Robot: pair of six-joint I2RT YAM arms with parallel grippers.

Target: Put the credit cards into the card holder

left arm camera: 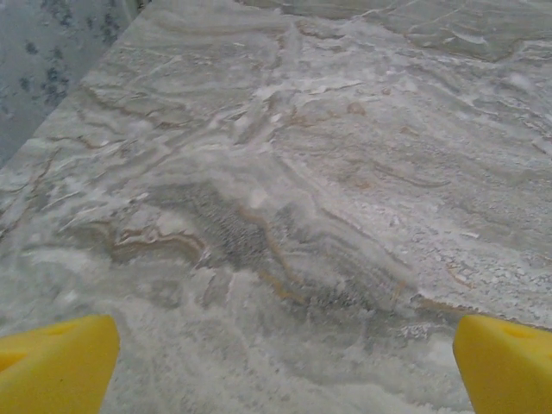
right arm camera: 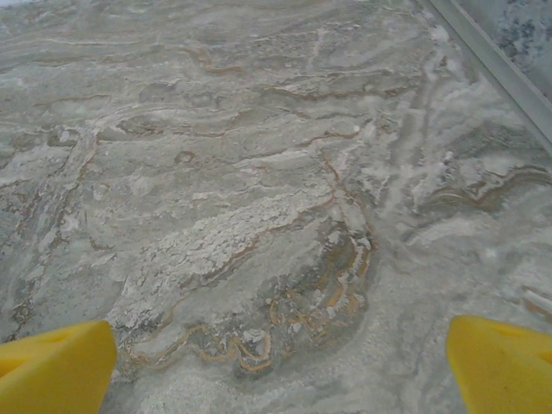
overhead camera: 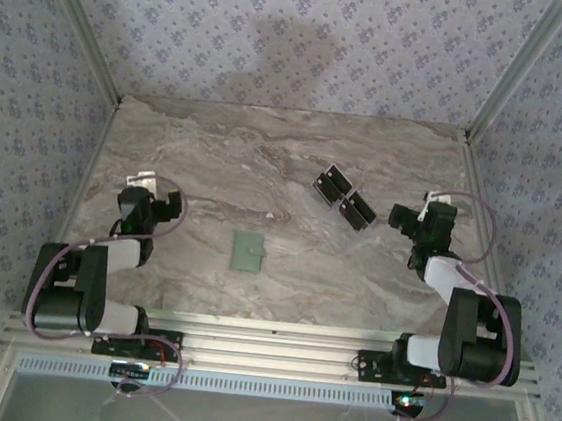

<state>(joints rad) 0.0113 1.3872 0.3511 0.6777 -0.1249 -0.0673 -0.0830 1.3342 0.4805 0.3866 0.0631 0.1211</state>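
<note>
The pale green card holder point(overhead camera: 247, 252) lies flat near the middle of the marble table point(overhead camera: 265, 169). Four dark credit cards point(overhead camera: 345, 197) lie in two pairs to its upper right, tilted. My left gripper point(overhead camera: 151, 202) hovers at the left side of the table, well left of the card holder. It is open, its yellow fingertips point(left arm camera: 56, 366) wide apart over bare marble. My right gripper point(overhead camera: 415, 223) sits just right of the cards. It is open too, yellow fingertips point(right arm camera: 504, 366) spread with nothing between them.
Patterned walls enclose the table on three sides. A metal rail point(right arm camera: 496, 65) runs along the table's right edge close to my right gripper. An aluminium frame point(overhead camera: 267, 345) carrying both arm bases lines the near edge.
</note>
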